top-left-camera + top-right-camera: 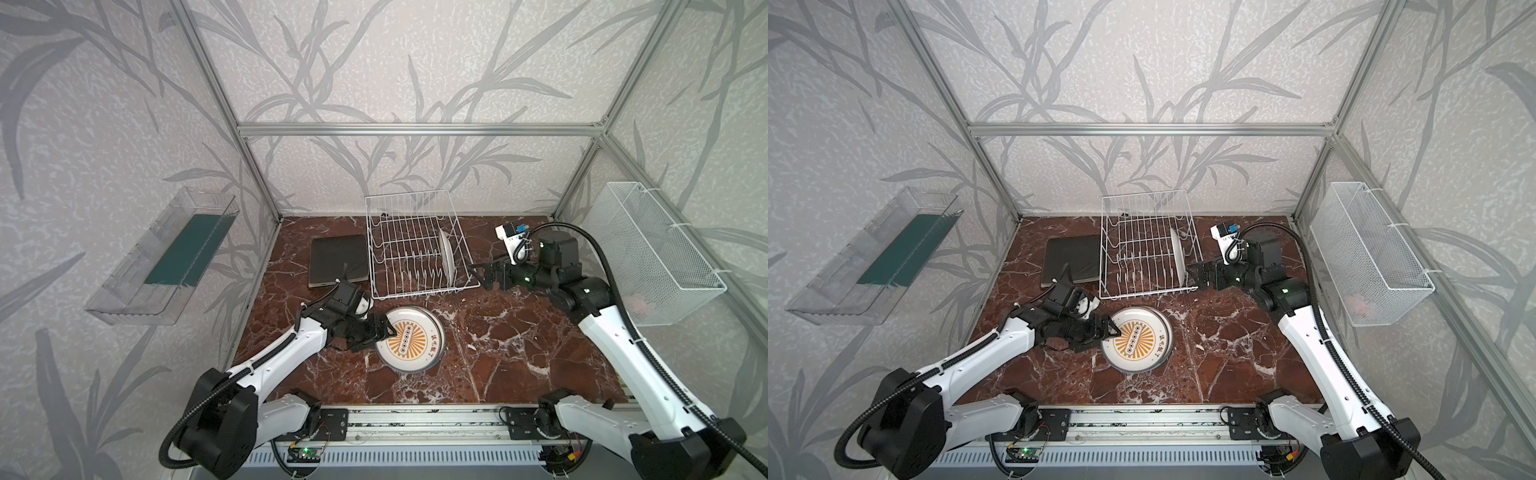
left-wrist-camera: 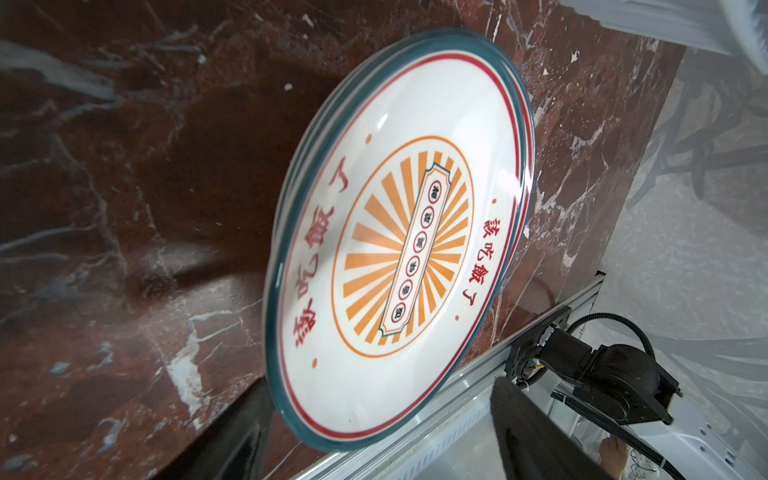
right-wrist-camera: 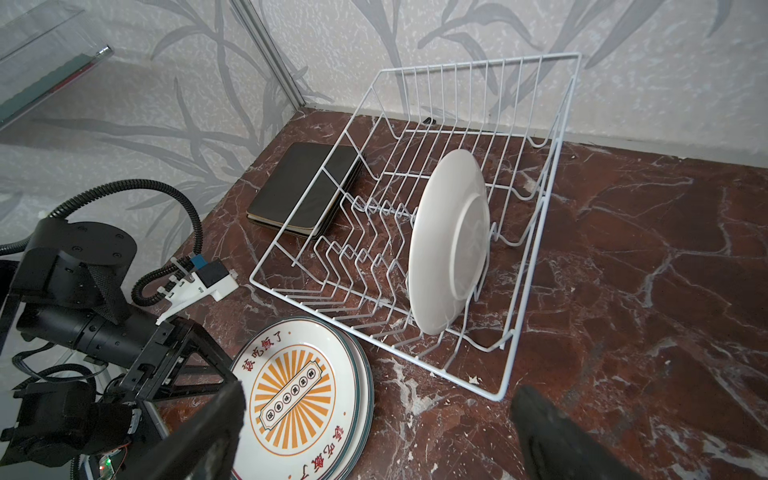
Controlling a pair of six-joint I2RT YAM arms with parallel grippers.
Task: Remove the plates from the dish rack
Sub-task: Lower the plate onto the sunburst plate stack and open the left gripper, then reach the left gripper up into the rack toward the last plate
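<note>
A clear plastic tray (image 1: 120, 291) hangs at the left of both top views, with a dark green strip (image 1: 187, 253) lying in it. At the right, a white mesh basket (image 1: 631, 232) holds something pinkish (image 1: 640, 305) (too blurred to name). A red-brown marble tabletop (image 1: 519, 340) fills the lower centre, with leaf-patterned wallpaper (image 1: 415, 62) above.

Both top views look down from high above the front edge of the tabletop (image 1: 519, 345) and face the back wall (image 1: 415, 62). They are wide enough to hold the whole tabletop, with the dish rack (image 1: 407, 249) (image 1: 1142, 249) at the far middle. The left wrist camera sits close over the stack of round plates (image 2: 399, 249) just in front of the dish rack, facing away from it toward the front rail (image 2: 469, 374). The right wrist camera stands near the dish rack's (image 3: 457, 124) right side and looks down across it toward the left arm (image 3: 83, 324). All four views share the stack.
</note>
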